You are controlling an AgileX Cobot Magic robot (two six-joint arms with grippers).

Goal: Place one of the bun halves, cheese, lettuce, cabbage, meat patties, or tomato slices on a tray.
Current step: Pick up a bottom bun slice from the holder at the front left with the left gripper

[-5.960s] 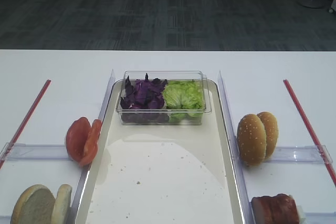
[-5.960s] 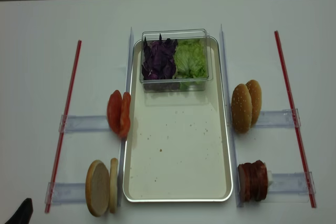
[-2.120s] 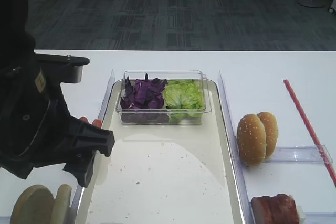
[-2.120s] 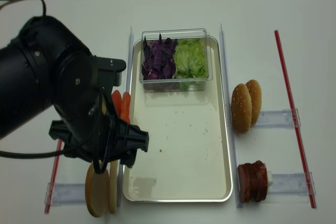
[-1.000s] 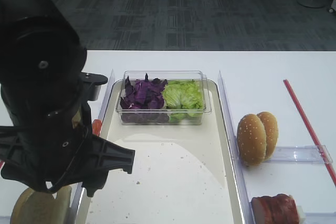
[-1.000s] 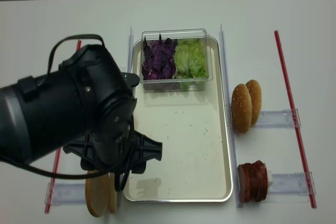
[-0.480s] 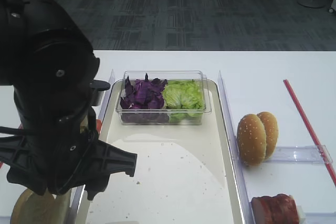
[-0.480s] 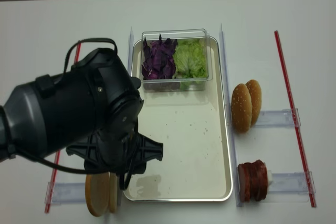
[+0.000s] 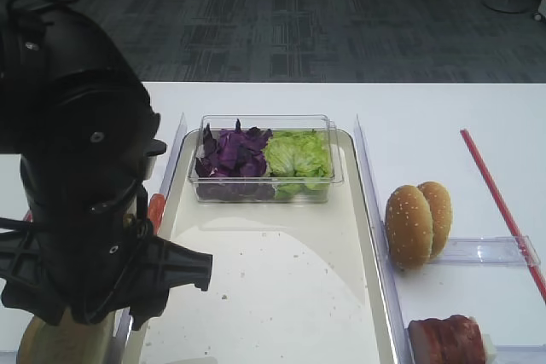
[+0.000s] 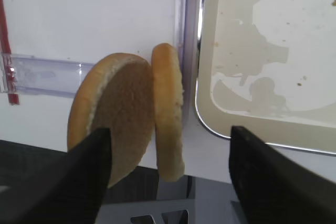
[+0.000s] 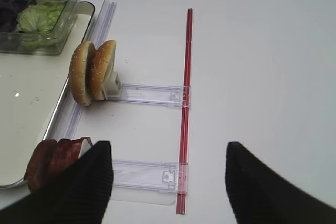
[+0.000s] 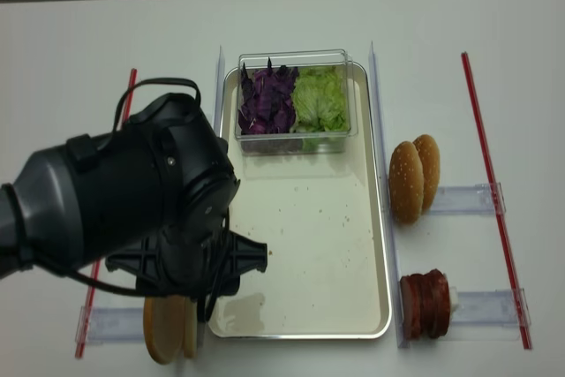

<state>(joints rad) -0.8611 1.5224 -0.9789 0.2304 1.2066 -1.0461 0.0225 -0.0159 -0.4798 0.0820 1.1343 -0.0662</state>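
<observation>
Off-white bun halves (image 10: 128, 114) stand on edge at the tray's (image 10: 273, 129) nine o'clock, faces pointing sideways, long axis upright; only the wrist view shows them whole, left gripper (image 10: 168, 182) spread wide around both, touching neither.

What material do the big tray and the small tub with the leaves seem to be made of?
The tray looks like metal: its raised rim is shiny and mirror-like, while the floor is a matte cream-white, perhaps a coating or liner. The tub seems to be clear hard plastic: the purple cabbage and the green lettuce show through its glossy walls.
</observation>
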